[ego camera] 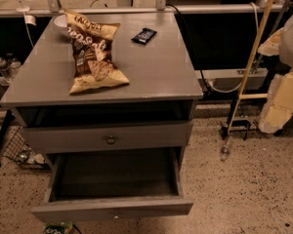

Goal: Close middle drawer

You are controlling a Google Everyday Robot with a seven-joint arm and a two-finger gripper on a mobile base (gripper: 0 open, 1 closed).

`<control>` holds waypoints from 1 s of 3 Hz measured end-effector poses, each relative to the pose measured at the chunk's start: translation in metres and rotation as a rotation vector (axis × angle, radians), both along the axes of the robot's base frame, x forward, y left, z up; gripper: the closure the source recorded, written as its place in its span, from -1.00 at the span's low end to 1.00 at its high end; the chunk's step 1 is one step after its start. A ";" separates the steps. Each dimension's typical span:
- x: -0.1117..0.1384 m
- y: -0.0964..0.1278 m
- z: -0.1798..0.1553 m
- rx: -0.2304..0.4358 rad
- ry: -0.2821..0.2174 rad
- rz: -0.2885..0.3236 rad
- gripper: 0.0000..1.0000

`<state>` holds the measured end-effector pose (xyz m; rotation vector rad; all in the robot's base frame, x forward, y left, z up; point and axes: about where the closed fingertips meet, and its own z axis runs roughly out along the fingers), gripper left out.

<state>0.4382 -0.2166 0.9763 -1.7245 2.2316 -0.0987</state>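
The middle drawer (pixel 112 207) is pulled far out of the grey cabinet (pixel 156 77), at the bottom of the camera view. Its shallow flat front carries a tiny round knob (pixel 116 216), and its deep box (pixel 115 172) looks empty. Above it is the taller drawer front (pixel 63 138) with the bigger knob (pixel 111 140), standing slightly out from the cabinet. The lowest drawer is the open one. My gripper (pixel 277 113) shows as pale, blurred shapes at the right edge, well to the right of the cabinet and apart from the drawer.
A chip bag (pixel 94 52), a dark snack bar (pixel 144 35) and a white bowl (pixel 61 21) lie on the cabinet top. A yellow pole (pixel 251 57) leans at the right. Bottles (pixel 2 66) and a wire basket (pixel 19 152) are at the left. A green packet (pixel 57 228) lies on the floor.
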 end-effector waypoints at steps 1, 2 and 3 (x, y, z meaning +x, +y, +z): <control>0.000 0.001 0.000 -0.001 -0.005 -0.002 -1.00; -0.008 0.008 -0.022 0.022 0.022 -0.019 -1.00; -0.030 0.036 -0.074 0.133 0.078 -0.103 -1.00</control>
